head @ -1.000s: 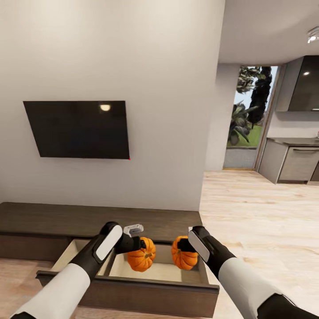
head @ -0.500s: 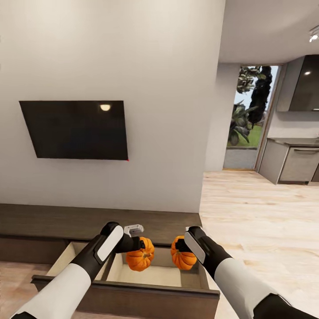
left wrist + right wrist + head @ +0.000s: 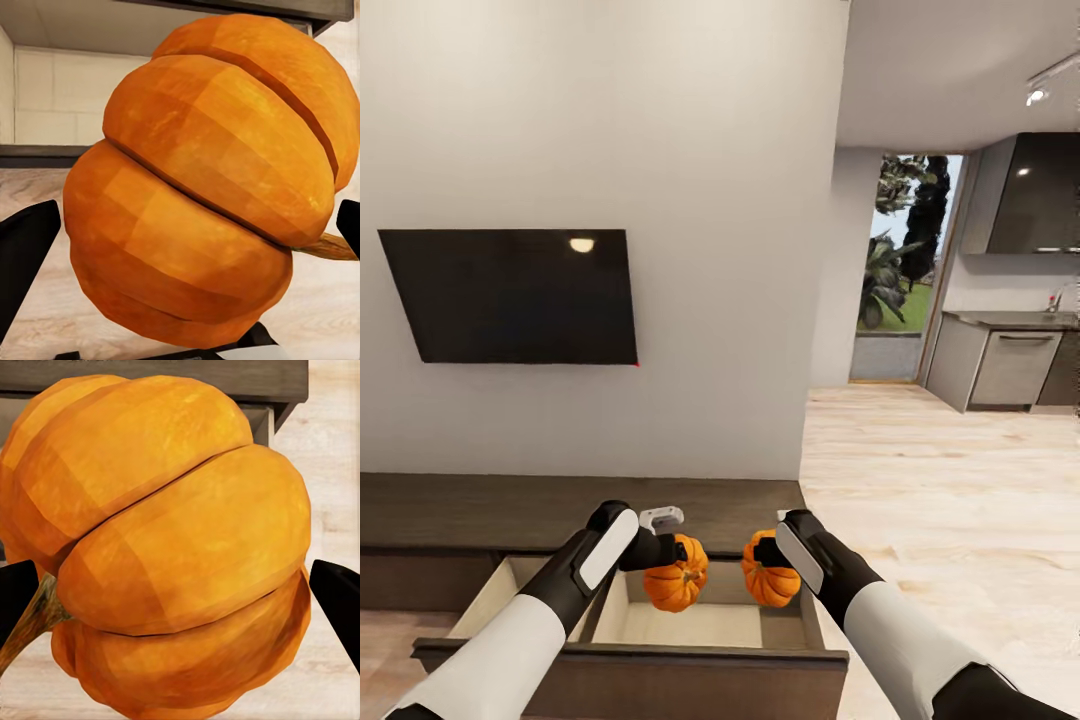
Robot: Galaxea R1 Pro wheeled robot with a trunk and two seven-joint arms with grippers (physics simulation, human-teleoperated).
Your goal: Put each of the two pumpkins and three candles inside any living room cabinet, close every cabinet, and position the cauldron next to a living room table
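Open cabinet (image 3: 630, 665) drawer below; both jaws pinching pumpkins (image 3: 676, 582) (image 3: 771, 582), stems sideways, facing each other.

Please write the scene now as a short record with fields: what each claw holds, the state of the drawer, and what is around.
left claw: shut on the left pumpkin, held above the drawer
right claw: shut on the right pumpkin, held above the drawer
cabinet: low, dark brown wood, flat top
drawer: pulled open, light inside, nothing visible in it
TV: black, on the wall above the cabinet
floor: light wood planks, leading to a kitchen at the right
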